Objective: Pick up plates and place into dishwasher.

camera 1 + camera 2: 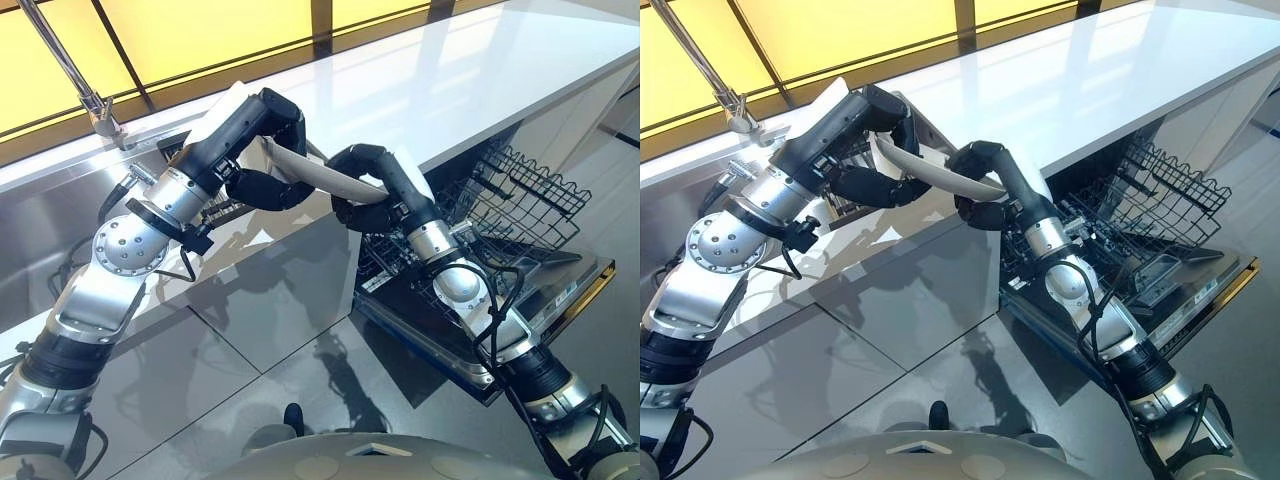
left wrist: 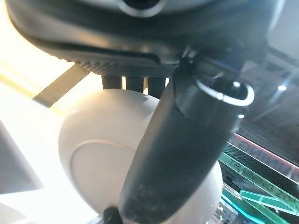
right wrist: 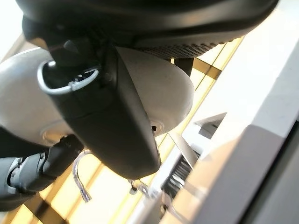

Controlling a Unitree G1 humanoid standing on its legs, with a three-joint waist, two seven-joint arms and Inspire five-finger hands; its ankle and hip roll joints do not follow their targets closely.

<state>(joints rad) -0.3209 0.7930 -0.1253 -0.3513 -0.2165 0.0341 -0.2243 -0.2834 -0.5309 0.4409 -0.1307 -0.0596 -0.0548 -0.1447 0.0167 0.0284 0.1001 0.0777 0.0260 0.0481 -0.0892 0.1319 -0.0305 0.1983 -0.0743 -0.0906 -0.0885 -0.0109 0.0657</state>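
Two hands of mine meet on one pale plate [image 1: 322,177], held in the air above the front edge of the white worktop [image 1: 480,80], between the sink [image 1: 40,250] and the open dishwasher [image 1: 520,290]. My left hand [image 1: 262,150] has fingers and thumb curled round the plate's end nearer the sink; my right hand [image 1: 372,185] pinches the other end, thumb across its face. Next to my right hand, the dishwasher's wire rack [image 1: 525,195] is pulled out over its lowered door
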